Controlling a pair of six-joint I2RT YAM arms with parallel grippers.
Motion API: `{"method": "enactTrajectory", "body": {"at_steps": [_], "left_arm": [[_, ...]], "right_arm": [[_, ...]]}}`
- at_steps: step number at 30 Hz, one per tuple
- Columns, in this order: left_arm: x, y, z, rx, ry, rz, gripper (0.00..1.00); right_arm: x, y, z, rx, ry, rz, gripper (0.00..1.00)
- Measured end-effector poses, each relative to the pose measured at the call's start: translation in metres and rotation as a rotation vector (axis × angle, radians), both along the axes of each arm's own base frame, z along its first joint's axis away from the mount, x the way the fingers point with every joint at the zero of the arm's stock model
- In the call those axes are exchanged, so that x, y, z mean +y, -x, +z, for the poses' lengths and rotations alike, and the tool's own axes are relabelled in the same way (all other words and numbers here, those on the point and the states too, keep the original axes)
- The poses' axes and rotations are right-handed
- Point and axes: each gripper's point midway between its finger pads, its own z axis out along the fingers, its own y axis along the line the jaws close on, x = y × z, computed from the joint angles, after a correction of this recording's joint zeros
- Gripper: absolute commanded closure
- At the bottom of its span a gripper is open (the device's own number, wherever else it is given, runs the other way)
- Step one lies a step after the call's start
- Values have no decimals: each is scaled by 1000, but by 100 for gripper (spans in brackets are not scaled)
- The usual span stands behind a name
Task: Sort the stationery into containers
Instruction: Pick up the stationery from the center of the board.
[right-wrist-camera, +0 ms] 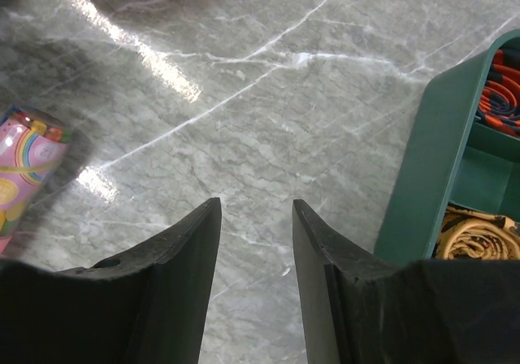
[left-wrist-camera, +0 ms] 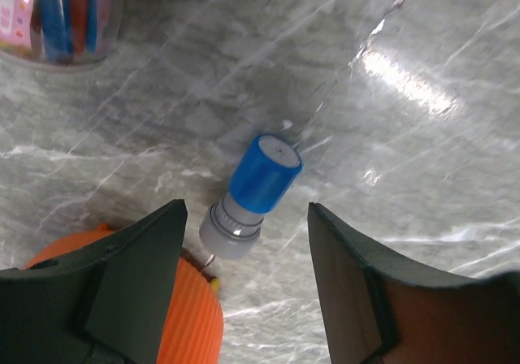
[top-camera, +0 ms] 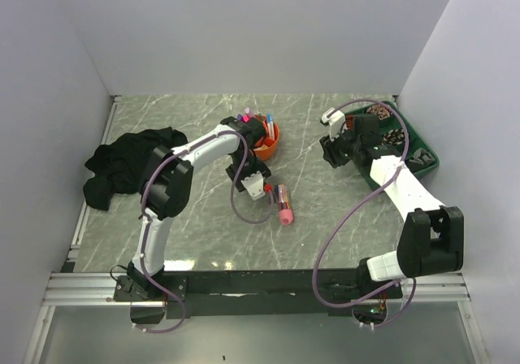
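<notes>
The round orange holder (top-camera: 266, 143) stands at table centre with pink and blue pens (top-camera: 258, 123) upright in it. My left gripper (top-camera: 253, 184) is open just in front of it. In the left wrist view a short blue-and-grey marker (left-wrist-camera: 256, 187) lies on the marble between the open fingers of my left gripper (left-wrist-camera: 248, 210), untouched. An orange ribbed wall (left-wrist-camera: 175, 323) shows under the left finger. A clear and pink pen case (top-camera: 283, 204) lies near it and also shows in both wrist views (left-wrist-camera: 57, 15) (right-wrist-camera: 24, 165). My right gripper (top-camera: 331, 151) (right-wrist-camera: 256, 205) is open and empty over bare marble.
A dark green compartment tray (top-camera: 422, 165) with small items sits at the right wall; its rim is beside my right fingers (right-wrist-camera: 431, 161). A black cloth bundle (top-camera: 126, 165) lies at the left. Grey walls enclose the table.
</notes>
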Motion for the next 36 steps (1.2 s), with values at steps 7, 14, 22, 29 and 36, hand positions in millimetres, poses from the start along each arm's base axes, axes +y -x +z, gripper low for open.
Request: {"method": "enactTrajectory", "body": {"at_steps": [7,14,22,29,36], "left_arm": [[-2,-9,-10,-11,-21,0,40],[3,-9,-22,2,-61,-1,62],[3,-8,-26,12,-83,-9,82],[-7,25,-4,95,-14,-9,87],[-48,32,105,151,317,206,88]], "right_arm": [[1,-2,-4,15,-29,-2,53],[0,-3,-10,35,-36,-6,58],[-1,-2,-11,41,-38,-6,63],[-2,2,-3,65,-29,-4,65],[-2,3,15,79,-27,-2,66]]}}
